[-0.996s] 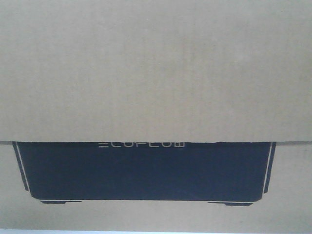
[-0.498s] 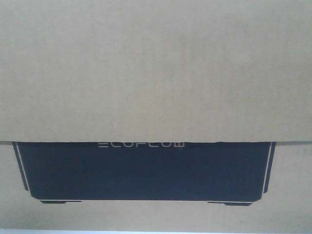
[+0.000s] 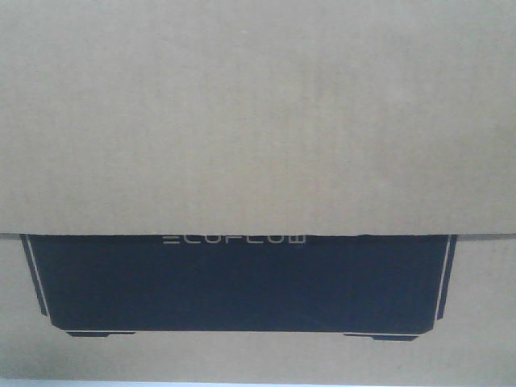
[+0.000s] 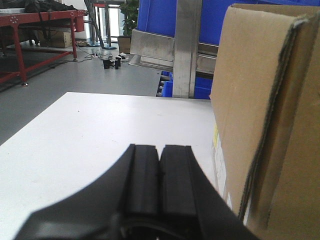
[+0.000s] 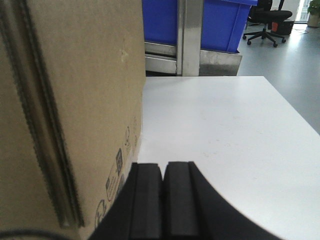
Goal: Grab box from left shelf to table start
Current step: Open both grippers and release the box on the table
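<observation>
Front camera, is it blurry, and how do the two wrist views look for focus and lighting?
Front view: soft, hazy, the box filling it, lettering smeared. Left wrist view: left gripper slightly blurred, table evenly lit. Right wrist view: right gripper dark, mild sheen on the table.

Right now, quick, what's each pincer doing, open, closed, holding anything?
Left pincer: closed, empty, beside the box.
Right pincer: closed, empty, on the box's other side.

Left gripper (image 4: pixel 160 165): fingers pressed together, nothing between them, pointing level and forward. Right gripper (image 5: pixel 163 182): same pose, fingers closed flat against each other.
</observation>
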`<state>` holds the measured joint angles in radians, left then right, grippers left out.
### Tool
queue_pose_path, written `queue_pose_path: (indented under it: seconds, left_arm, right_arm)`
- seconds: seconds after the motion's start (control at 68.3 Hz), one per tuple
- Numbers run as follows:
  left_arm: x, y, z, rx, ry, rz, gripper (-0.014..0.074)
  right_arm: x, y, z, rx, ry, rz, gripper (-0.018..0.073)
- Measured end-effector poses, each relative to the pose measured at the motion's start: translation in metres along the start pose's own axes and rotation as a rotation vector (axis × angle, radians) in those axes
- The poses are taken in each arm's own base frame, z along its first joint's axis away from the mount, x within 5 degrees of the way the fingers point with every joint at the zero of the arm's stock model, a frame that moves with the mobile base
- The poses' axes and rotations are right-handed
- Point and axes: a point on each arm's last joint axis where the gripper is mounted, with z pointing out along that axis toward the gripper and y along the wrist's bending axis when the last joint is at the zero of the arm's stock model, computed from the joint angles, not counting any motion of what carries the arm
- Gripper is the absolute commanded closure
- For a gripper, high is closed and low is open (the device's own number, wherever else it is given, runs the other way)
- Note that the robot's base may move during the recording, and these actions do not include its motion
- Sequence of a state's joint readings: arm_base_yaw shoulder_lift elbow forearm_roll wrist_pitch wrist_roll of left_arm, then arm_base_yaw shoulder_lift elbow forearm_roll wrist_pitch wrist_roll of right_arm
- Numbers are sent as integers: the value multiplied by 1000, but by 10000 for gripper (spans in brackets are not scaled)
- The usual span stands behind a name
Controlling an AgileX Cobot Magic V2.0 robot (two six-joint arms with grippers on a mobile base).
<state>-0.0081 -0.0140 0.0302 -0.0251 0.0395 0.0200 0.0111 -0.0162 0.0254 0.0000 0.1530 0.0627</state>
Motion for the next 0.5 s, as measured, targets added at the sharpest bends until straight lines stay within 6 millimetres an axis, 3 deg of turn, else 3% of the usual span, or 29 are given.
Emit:
queue_pose_path:
  seconds: [0.498]
  left_arm:
    - [0, 0, 0, 0, 0, 0, 696]
  right_arm:
    - [0, 0, 0, -2, -1, 11, 505]
